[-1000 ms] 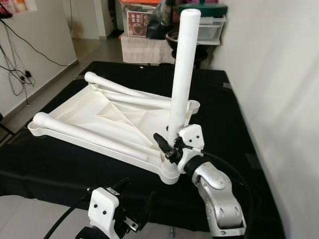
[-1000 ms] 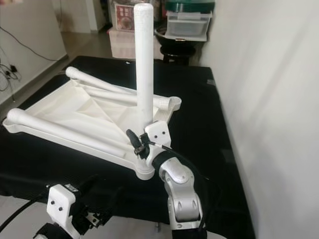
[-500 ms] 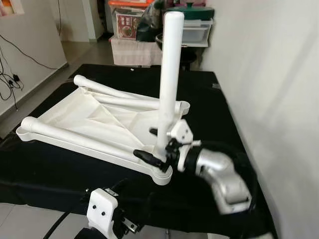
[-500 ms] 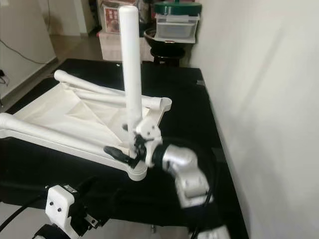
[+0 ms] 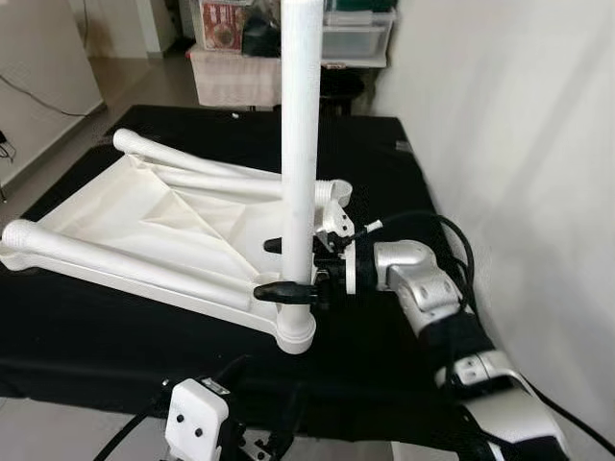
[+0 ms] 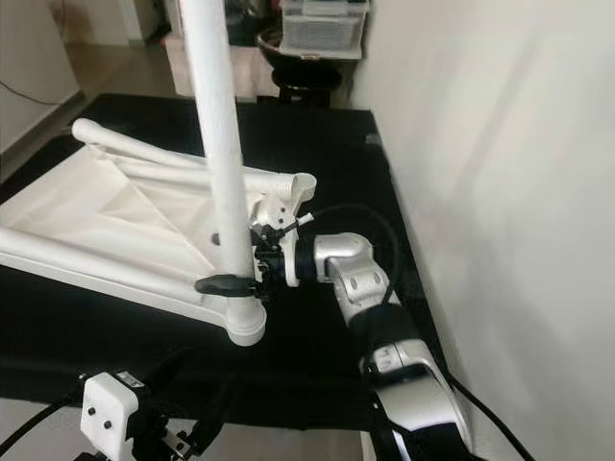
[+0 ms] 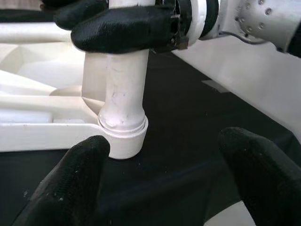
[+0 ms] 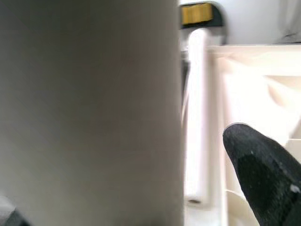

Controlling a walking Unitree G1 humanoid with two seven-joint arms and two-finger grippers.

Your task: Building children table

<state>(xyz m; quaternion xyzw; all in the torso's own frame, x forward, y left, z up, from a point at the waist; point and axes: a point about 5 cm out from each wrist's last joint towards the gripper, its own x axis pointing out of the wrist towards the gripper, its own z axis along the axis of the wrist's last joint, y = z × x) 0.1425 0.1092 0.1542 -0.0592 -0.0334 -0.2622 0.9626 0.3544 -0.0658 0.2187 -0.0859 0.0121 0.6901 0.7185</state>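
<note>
A white children's table (image 5: 144, 216) lies upside down on a black-covered surface (image 5: 106, 336). One white leg (image 5: 298, 144) stands upright in the near right corner socket (image 5: 296, 334). My right gripper (image 5: 271, 269) reaches in from the right and is open around this leg just above the socket, one black finger (image 5: 283, 290) in front and one behind. In the left wrist view the same fingers (image 7: 122, 28) are around the leg above the socket (image 7: 123, 136). My left gripper (image 7: 164, 165) hangs low before the table's front edge, open, with nothing between its fingers.
Three more white legs (image 5: 135, 257) (image 5: 207, 165) lie along the upturned table's sides. A white wall (image 5: 519, 144) stands close on the right. Storage boxes (image 5: 356, 38) sit behind the far edge. Bare floor (image 5: 58, 106) lies to the left.
The camera has shifted. My right arm has swung round to the right, so its gripper now reaches around the leg from the side. The leg stands straighter.
</note>
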